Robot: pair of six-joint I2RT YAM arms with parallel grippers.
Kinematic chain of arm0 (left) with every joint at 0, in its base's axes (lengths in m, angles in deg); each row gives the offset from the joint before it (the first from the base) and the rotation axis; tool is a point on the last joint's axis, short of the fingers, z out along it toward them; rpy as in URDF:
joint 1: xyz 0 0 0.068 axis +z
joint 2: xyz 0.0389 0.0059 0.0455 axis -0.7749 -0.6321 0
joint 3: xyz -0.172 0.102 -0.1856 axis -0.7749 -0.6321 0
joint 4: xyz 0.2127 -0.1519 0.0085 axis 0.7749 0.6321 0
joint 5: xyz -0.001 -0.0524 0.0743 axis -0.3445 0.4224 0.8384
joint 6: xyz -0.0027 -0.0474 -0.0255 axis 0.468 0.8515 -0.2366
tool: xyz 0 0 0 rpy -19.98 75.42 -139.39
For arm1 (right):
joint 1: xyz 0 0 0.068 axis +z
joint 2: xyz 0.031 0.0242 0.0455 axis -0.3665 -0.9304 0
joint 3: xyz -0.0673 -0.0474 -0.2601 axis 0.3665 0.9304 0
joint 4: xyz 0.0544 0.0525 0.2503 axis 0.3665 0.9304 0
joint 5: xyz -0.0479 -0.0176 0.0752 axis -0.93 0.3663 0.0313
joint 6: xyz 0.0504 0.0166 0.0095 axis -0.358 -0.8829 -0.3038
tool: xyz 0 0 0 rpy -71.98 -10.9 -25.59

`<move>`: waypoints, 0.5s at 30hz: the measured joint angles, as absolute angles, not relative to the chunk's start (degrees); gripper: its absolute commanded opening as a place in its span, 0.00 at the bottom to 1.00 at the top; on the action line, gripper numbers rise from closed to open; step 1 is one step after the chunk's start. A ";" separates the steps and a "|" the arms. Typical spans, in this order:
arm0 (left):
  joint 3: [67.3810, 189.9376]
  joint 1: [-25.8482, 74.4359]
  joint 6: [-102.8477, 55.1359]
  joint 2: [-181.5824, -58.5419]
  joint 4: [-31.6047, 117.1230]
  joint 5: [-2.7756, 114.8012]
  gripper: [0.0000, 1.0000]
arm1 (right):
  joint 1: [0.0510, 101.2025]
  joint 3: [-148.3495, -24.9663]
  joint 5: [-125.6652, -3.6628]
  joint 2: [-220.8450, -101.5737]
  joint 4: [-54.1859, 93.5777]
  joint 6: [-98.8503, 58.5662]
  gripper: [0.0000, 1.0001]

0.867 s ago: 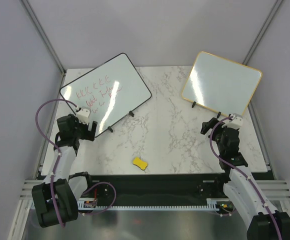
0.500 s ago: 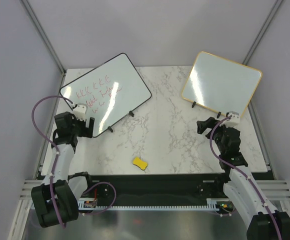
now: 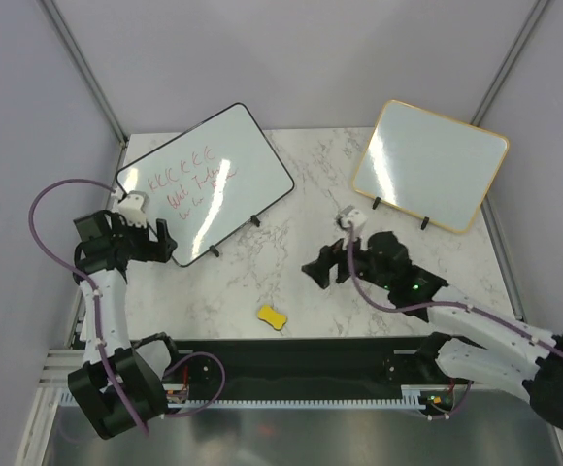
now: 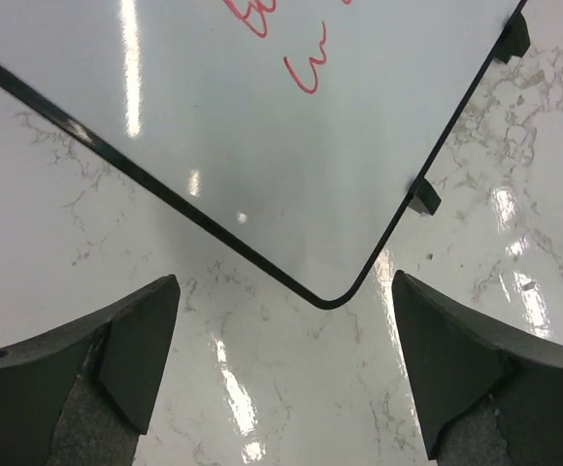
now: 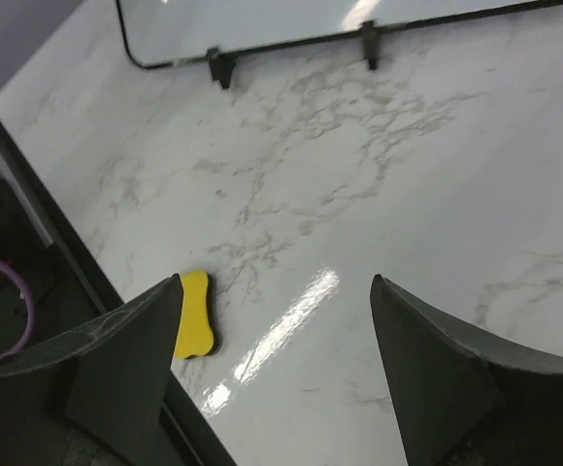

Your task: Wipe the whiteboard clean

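Swinging in from the 3 o'clock side, where it had been parked below the gold-framed board (image 3: 429, 165), the right gripper (image 3: 322, 270) has been brought to the middle of the table, and its jaws are held wide apart. The yellow eraser (image 3: 273, 316) lies at its 7 o'clock, near but not touched; in the right wrist view it is seen low beside one finger. The left gripper (image 3: 160, 243), jaws likewise spread and empty, has been raised a little and is now held just off the near corner of the whiteboard (image 3: 209, 180). The whiteboard is propped on its small feet at 11 o'clock of the table, and its red scribbles (image 3: 189, 182) are untouched. From this it is judged that the eraser is being approached for a pick-up and that no wiping has been done. The marble tabletop (image 3: 301, 233) is glossy, with glare showing in both wrist views. It is enclosed by plain grey walls (image 3: 291, 58).
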State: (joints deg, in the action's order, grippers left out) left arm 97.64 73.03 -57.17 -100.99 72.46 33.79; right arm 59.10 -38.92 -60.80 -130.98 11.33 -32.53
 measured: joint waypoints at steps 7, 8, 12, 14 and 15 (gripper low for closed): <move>102.47 86.65 -57.26 -107.75 76.28 19.35 0.86 | 84.52 -57.11 -73.85 -160.33 23.33 -24.81 0.83; 102.95 87.83 -57.30 -108.95 76.57 17.45 0.86 | 86.64 -58.88 -74.65 -163.87 24.66 -24.05 0.82; 104.39 89.01 -57.39 -113.36 77.92 11.33 0.84 | 91.85 -63.56 -76.23 -173.16 29.17 -22.37 0.80; 105.15 89.14 -57.37 -115.42 78.21 9.29 0.84 | 93.05 -65.22 -76.23 -175.98 30.39 -22.06 0.76; 105.55 89.23 -57.37 -116.34 78.29 8.24 0.84 | 93.35 -65.98 -76.27 -177.16 30.76 -21.97 0.74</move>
